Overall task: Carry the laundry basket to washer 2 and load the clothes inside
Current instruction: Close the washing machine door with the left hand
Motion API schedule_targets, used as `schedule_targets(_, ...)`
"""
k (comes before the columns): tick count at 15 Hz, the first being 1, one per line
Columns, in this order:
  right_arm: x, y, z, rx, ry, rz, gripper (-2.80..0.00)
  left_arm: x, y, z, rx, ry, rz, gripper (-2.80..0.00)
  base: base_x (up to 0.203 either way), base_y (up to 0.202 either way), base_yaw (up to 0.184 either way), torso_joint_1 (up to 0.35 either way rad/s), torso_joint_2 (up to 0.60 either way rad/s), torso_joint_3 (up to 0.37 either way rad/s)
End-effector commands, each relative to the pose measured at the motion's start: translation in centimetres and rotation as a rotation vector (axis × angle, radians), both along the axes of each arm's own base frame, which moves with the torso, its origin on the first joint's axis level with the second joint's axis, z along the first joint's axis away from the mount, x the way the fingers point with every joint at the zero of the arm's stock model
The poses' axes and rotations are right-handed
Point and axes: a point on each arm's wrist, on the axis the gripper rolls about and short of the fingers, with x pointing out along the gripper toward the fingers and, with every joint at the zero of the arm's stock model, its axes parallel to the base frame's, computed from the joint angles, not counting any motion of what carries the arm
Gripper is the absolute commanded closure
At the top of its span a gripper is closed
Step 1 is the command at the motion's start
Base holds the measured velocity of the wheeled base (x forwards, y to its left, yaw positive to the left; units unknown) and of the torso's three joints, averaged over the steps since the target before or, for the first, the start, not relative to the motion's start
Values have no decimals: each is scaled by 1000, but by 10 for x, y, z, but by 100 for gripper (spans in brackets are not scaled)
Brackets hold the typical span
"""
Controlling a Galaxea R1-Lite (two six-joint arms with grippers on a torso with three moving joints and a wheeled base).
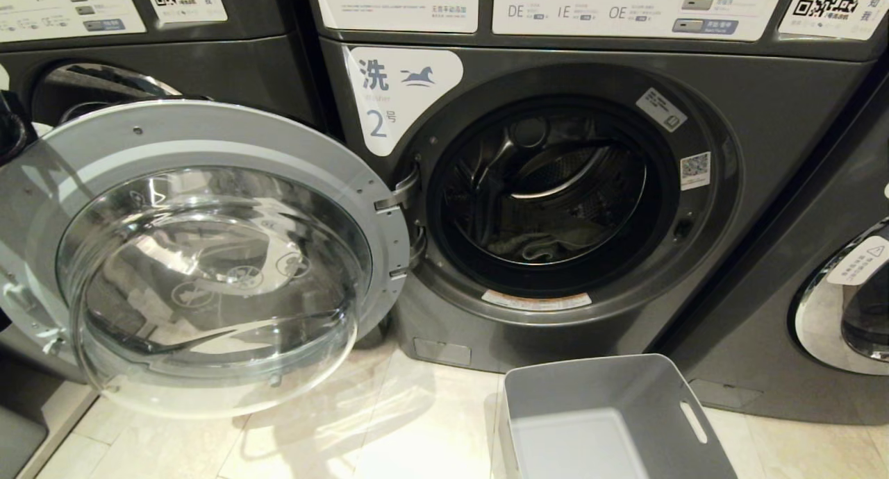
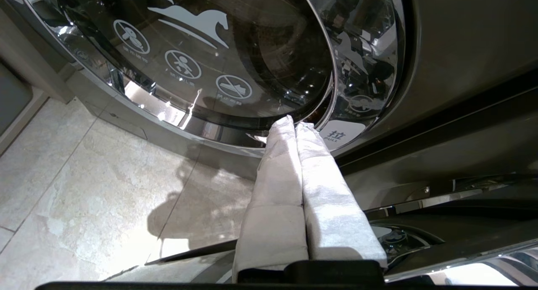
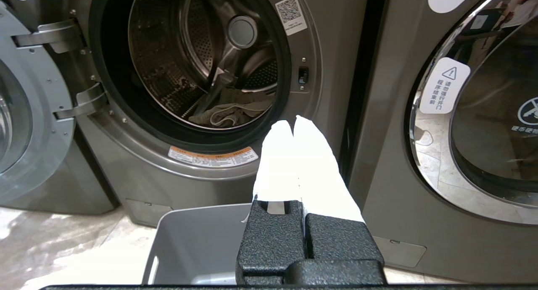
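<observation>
Loading is complete: the clothes (image 1: 535,244) lie inside washer 2 (image 1: 549,194), and the basket (image 1: 611,423) stands empty on the floor in front. Remaining, by judgement: shutting the door (image 1: 201,257). Left hand (image 2: 294,124) and right hand (image 3: 293,125) are closed, empty.

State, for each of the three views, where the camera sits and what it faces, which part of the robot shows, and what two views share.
Head view: high on the robot, looking down at washer 2, its open door and the empty laundry basket; part of the left hand shows at the left edge.
Left wrist view: behind the shut left hand, low, facing a closed glass washer door.
Right wrist view: behind the shut right hand, facing washer 2's drum.
Shared: head and right wrist views both show the clothes in the drum, and the basket.
</observation>
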Motion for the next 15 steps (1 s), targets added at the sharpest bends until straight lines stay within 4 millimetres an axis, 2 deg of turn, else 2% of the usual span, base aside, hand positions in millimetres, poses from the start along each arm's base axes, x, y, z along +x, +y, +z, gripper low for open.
schedule_targets(1,4,0,-11,0,39,-1,0,0,0,0,-4,4,-4,0,0,0,0,0,0,0)
schedule_targets(5,4,0,-11,-2,39,-1,0,-6,-5,12,8,-17,-5,0,0,0,0,0,0,0)
schedule_targets(8,4,0,-11,-4,39,-2,0,-18,-14,18,-19,30,-15,0,0,0,0,0,0,0)
schedule_targets(15,4,0,-11,-11,39,-5,0,-23,-18,16,-45,78,-18,0,0,0,0,0,0,0)
